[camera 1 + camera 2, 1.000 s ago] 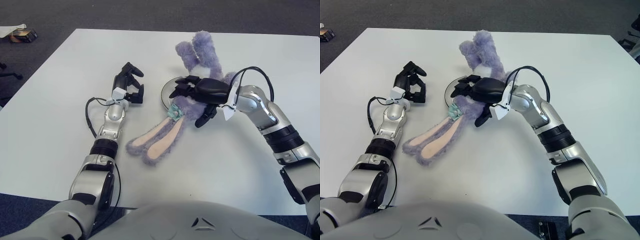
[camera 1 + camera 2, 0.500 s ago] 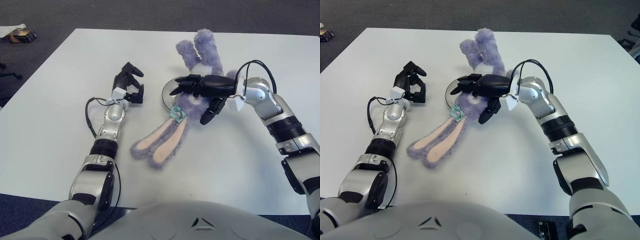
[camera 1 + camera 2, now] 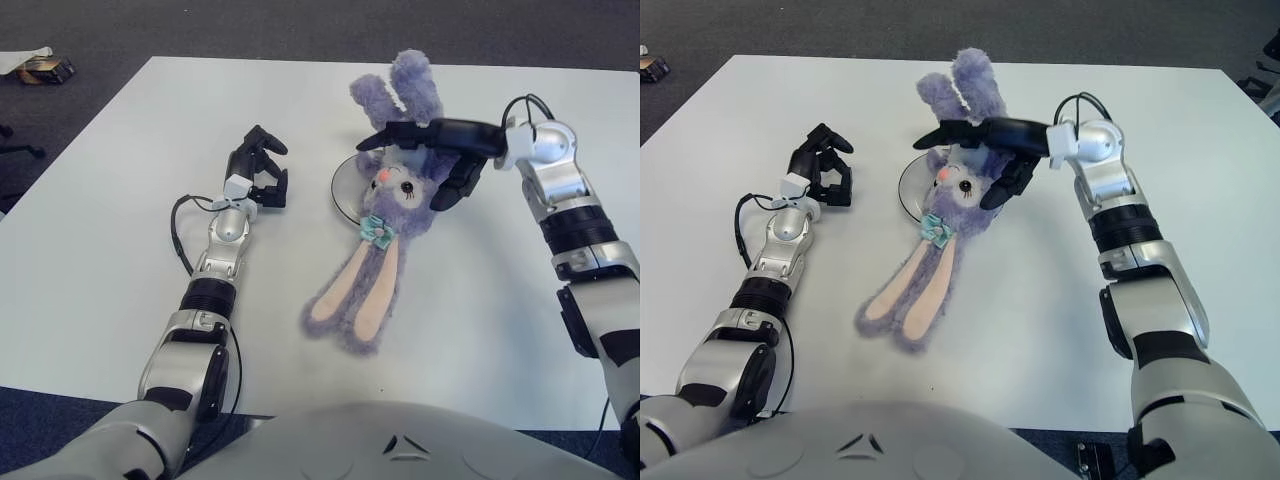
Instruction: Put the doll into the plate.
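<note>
A purple plush rabbit doll (image 3: 398, 192) lies face up on the white table, its head and body partly over a grey round plate (image 3: 344, 186). Its long pink-lined ears (image 3: 362, 296) stretch off the plate toward me, and its legs point away. My right hand (image 3: 432, 158) hovers over the doll's neck. The fingers reach straight out to the left and the thumb hangs down beside the doll's head, with nothing clasped. My left hand (image 3: 259, 170) shows to the left of the plate, fingers curled and empty. Most of the plate is hidden under the doll.
The white table (image 3: 110, 240) spreads wide on both sides, with its far edge behind the doll. Dark carpet surrounds it. A small object (image 3: 40, 68) lies on the floor at the far left.
The right hand has lifted and swung right, and its fingers have straightened off the doll. The doll has turned a little, its ears swinging to the right. The left arm has not moved.
</note>
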